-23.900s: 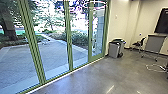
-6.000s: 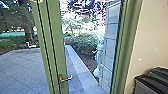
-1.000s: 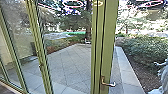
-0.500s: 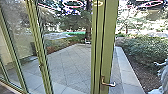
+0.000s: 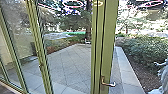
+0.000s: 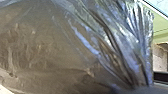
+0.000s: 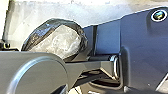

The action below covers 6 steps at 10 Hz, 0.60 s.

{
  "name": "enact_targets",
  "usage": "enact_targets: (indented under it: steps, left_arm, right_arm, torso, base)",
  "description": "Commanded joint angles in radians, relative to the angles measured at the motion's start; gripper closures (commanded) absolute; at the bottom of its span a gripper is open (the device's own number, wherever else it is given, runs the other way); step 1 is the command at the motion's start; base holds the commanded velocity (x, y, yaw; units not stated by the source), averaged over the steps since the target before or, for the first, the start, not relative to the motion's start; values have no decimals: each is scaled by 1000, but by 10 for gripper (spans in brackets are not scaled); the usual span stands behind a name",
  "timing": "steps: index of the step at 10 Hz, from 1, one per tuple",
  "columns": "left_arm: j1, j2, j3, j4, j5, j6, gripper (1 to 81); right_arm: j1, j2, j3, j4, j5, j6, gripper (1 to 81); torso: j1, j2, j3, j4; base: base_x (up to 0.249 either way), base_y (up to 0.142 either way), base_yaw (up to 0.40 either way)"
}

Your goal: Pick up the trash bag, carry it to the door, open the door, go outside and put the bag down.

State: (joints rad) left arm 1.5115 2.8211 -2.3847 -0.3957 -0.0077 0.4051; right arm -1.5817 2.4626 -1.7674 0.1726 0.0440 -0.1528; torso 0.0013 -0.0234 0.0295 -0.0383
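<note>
One thin plastic trash bag point(image 6: 50, 53) bulged close in the left wrist view, seemingly soft, slippery and light, best taken by its gathered folds point(image 6: 132, 62), though whether either tool was spread or pinching I could not tell.

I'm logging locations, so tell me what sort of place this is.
Probably an office building's doorway onto a paved yard: glass panes in green frames, a lever handle, and paving with shrubs beyond.
</note>
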Motion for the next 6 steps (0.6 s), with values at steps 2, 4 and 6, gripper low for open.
enact_targets:
  steps: [2,4,6]
  left_arm:
    - [-55,-17,12,-9,58,1,811]
    - [-55,-12,12,-8,58,1,811]
    - [-53,-6,10,-6,58,3,811]
  right_arm:
    - [74,-302,339,85,34,-1,10]
    - [94,-422,479,84,46,-7,10]
    - [114,-537,629,79,102,-10,10]
  torso:
    - [0,0,0,0]
    - [0,0,0,0]
    - [0,0,0,0]
  base:
    - [0,0,0]
    - [0,0,0]
    - [0,0,0]
